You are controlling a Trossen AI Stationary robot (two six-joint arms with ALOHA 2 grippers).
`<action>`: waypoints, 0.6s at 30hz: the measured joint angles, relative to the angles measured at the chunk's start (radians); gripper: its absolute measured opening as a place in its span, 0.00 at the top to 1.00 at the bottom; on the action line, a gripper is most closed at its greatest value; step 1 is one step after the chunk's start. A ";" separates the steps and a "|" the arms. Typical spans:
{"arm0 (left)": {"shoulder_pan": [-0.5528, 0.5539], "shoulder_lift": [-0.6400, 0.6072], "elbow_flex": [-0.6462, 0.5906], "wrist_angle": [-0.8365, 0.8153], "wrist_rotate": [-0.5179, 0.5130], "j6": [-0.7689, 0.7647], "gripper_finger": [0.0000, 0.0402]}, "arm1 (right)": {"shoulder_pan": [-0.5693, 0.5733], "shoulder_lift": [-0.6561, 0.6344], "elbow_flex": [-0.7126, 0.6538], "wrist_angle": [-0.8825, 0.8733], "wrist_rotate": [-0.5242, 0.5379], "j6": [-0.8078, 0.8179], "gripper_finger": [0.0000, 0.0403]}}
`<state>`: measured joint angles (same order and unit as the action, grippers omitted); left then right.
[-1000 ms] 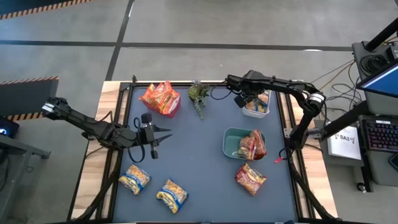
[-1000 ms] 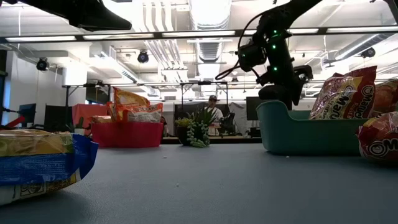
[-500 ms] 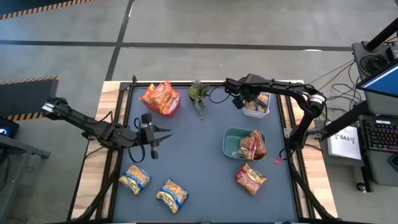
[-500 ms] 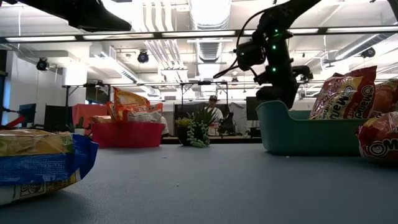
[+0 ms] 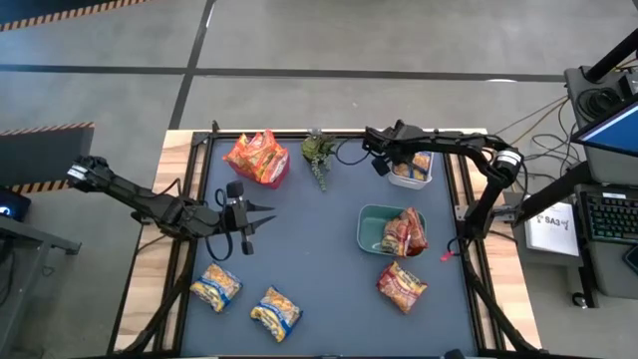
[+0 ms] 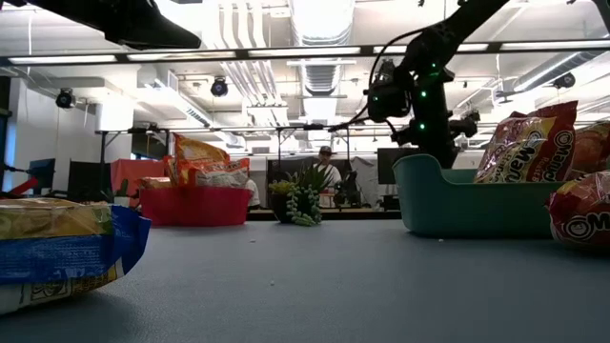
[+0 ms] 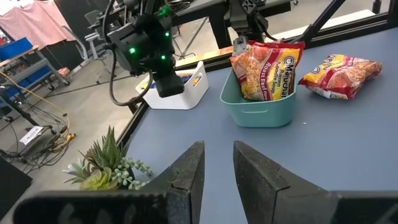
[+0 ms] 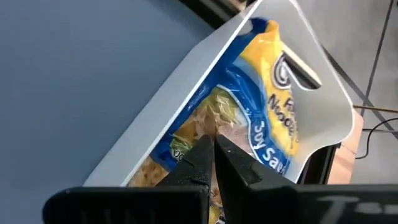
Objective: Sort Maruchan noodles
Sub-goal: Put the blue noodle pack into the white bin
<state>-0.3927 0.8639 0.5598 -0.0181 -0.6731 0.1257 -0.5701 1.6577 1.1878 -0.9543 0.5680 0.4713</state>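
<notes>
We see right gripper fingers closed, empty, over white bin holding yellow-blue packet; left gripper fingers slightly apart, empty, above desk.

On the dark blue table, a red plastic bin with orange crinkly noodle packets stands at the far left. The small green plant is just right of it. The white plastic bin with a yellow-and-blue packet stands at the far right, under the right tool. Nearer, the teal plastic tub holds red packets; another red packet lies before it. Two yellow-and-blue flat packets lie near left, before the left tool.
</notes>
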 joint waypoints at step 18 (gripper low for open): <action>0.000 0.000 0.000 0.002 0.000 -0.005 0.83 | 0.009 -0.021 -0.024 0.023 -0.020 -0.039 0.98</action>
<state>-0.3927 0.8639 0.5598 -0.0158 -0.6731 0.1211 -0.5613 1.6366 1.1636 -0.9315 0.5484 0.4324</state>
